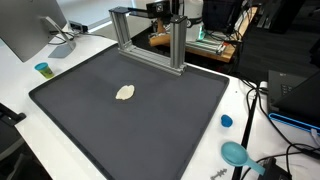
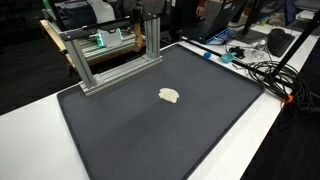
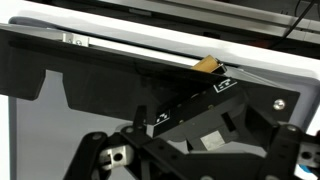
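A small pale beige lump [image 1: 125, 93] [image 2: 170, 96] lies alone near the middle of the black mat [image 1: 170, 125] [image 2: 150, 135]. My gripper [image 3: 205, 140] fills the lower half of the wrist view; its black linkages are spread wide and it is open and holds nothing. In both exterior views the arm's end [image 1: 170, 10] [image 2: 150, 10] is out of sight, far from the lump. The lump does not show in the wrist view.
The frame stands on the mat's far edge. On the white table are a blue cup [image 1: 43, 69], a blue cap [image 1: 226, 121], a teal object [image 1: 236, 153], a monitor [image 1: 30, 30] and cables [image 2: 260, 65]. A tan object [image 3: 208, 63] sits beyond the mat.
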### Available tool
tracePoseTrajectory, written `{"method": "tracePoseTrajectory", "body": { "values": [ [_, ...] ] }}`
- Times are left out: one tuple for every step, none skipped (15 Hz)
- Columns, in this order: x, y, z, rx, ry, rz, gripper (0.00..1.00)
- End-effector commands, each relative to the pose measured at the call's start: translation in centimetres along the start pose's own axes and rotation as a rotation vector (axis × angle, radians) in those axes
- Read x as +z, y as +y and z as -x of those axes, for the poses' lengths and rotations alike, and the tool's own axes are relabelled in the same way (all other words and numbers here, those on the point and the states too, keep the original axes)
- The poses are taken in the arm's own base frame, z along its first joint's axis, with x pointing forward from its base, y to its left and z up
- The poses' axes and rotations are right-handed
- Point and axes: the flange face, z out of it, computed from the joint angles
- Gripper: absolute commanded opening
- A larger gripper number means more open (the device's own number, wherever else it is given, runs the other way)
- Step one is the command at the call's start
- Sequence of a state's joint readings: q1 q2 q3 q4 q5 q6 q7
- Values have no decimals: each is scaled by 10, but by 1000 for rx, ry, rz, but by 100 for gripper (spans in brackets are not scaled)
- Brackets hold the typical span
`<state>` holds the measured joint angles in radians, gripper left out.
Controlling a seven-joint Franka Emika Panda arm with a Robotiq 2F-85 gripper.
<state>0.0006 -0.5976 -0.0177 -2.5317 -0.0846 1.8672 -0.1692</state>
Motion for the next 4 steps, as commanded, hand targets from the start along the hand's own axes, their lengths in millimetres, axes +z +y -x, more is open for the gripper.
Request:
{"method": "tracePoseTrajectory", "body": {
  "values": [
    [-20, 3, 8, 0, 59, -37, 100],
    [-26, 6, 10, 11, 104, -48, 100],
    [-32, 10, 9, 47, 162, -64, 100],
    [-18, 6, 0, 22, 74, -24, 100]
  ]
}}
